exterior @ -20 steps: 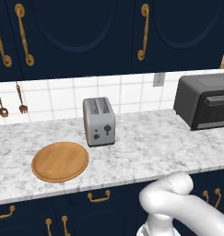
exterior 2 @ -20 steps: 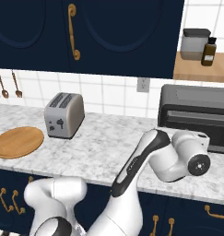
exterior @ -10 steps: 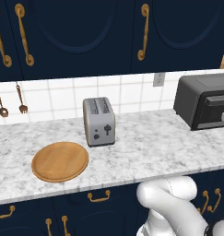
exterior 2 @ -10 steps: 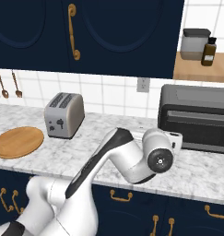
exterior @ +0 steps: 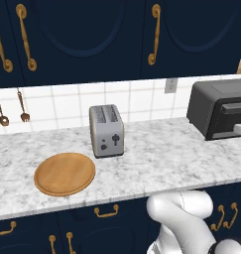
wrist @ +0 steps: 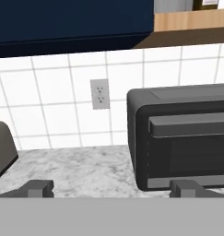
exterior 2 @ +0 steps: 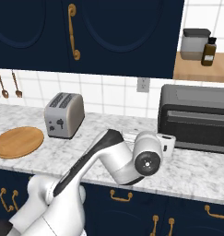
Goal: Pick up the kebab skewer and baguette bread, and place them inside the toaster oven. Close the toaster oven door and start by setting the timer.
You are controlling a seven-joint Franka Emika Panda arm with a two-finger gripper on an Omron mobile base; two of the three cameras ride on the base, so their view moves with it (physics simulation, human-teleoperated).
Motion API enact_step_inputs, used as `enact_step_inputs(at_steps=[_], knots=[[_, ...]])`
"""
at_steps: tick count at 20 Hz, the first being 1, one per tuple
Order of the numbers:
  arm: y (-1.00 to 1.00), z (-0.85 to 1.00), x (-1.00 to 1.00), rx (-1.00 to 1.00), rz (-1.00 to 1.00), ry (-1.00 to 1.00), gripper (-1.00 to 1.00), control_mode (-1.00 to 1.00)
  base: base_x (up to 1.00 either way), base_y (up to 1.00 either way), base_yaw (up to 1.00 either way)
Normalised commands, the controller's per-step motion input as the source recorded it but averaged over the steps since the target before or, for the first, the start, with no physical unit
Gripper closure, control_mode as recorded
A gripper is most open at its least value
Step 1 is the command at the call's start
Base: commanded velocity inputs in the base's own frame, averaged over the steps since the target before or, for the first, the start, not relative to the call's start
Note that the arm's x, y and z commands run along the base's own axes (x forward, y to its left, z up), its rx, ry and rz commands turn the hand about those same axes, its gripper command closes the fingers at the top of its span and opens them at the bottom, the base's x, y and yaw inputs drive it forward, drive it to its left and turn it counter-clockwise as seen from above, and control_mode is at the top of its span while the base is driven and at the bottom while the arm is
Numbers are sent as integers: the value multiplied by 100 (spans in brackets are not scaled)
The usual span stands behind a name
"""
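At the right of the frame in the left base view, the toaster oven [exterior: 222,106] stands on the marble surface [exterior: 156,158] against the tiled wall, its toaster oven door [exterior: 235,121] shut, with the bar handle along its top edge. In the right base view the same oven sits at centre right, and the white arm bends up from the lower left, its round wrist joint in front of the surface edge. In the hand view, the tool [wrist: 112,188] points at the oven from low over the surface; its two dark fingertips [wrist: 38,186] rise at the bottom, spread wide apart with nothing between them. The oven fills the right half of that view, a wall socket [wrist: 99,93] left of it on the tiles.

A silver two-slot toaster [exterior: 106,130] stands in the middle of the left base view, and a round wooden plate [exterior: 64,173] lies bare at its lower left. Small utensils [exterior: 23,105] hang on the wall at far left.
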Motion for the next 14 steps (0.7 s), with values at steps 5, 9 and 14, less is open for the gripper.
enact_step_inputs(at_steps=[5, 9, 14], knots=[[0, 0, 0, 0, 0, 2, -100, -100, 0, 0, 0], [0, 0, 0, 0, 0, 2, -100, -100, 0, 0, 0], [0, 0, 0, 0, 0, 1, -100, -100, 0, 0, 0]])
